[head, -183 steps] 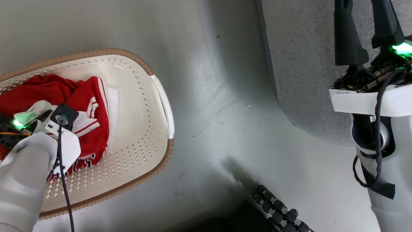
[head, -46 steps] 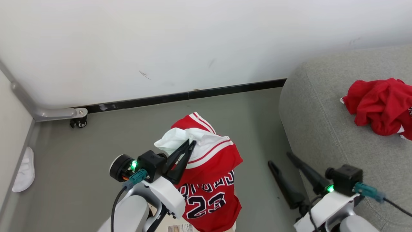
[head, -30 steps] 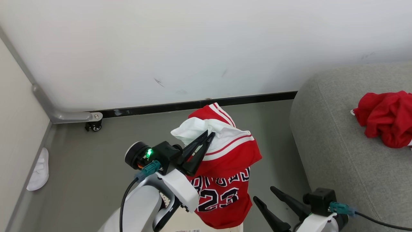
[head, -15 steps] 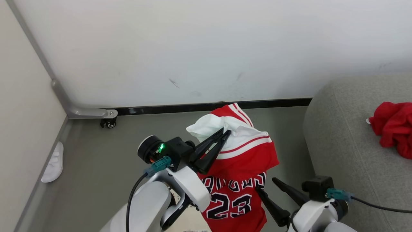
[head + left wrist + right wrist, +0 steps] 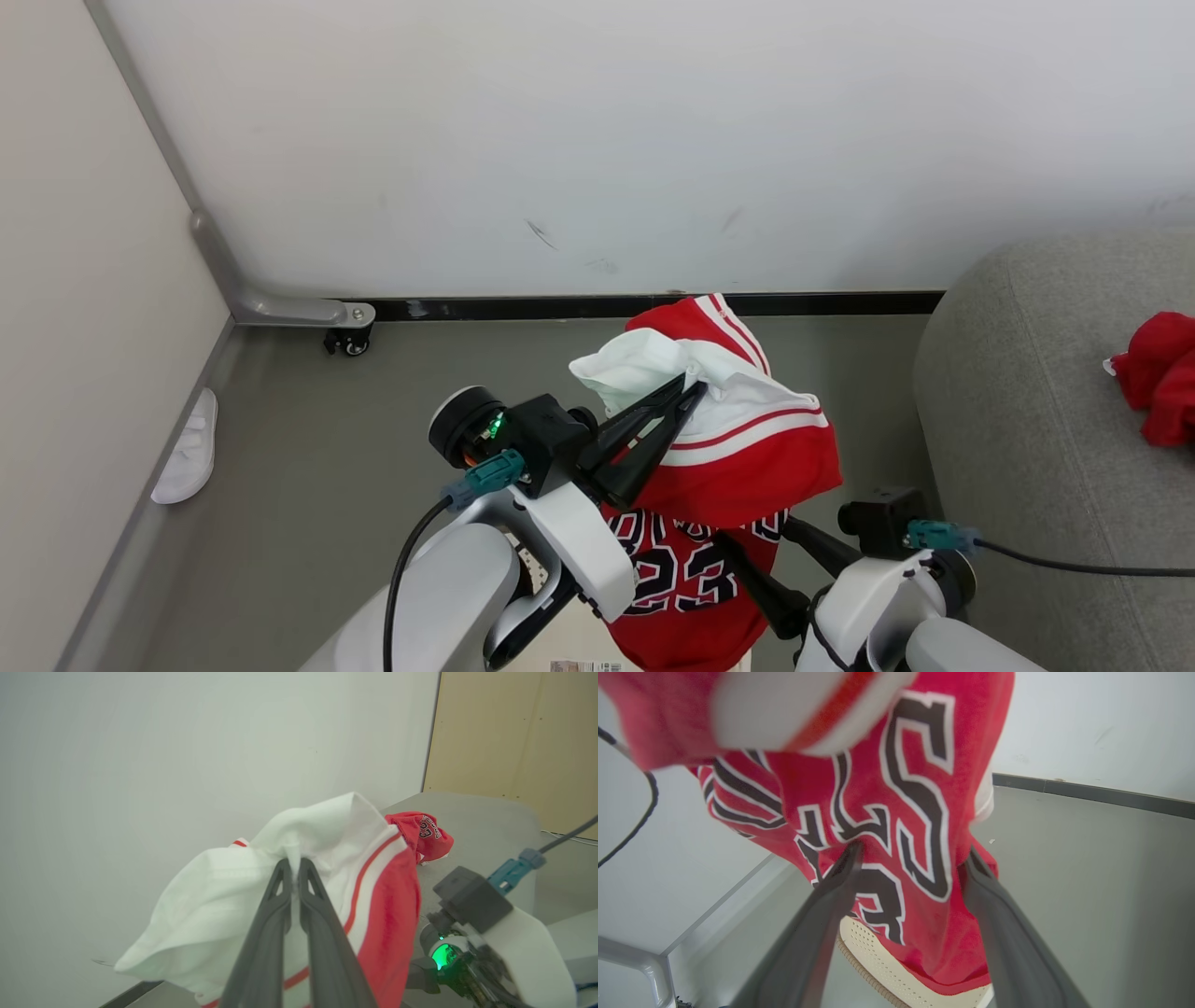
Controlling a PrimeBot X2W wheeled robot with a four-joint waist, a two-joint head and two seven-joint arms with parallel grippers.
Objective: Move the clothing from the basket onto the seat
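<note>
Your left hand [image 5: 689, 390] is pinched together on the white panel of the red jersey [image 5: 747, 467]. The jersey hangs in the air, long axis 12 to 6 in the head view, with the basket [image 5: 873, 963] under its hem. Your right hand [image 5: 913, 849] is spread wide either side of the lettering, squeezing nothing. The seat [image 5: 1027, 401] sits at 3 o'clock from the left hand, with another red garment [image 5: 1158, 383] on it. I'd guess the carry goes toward 3. The right arm's nearer.

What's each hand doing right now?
Left hand: closed, holding the jersey by its white part.
Right hand: open, by the jersey's hanging lower part, gripping nothing.
</note>
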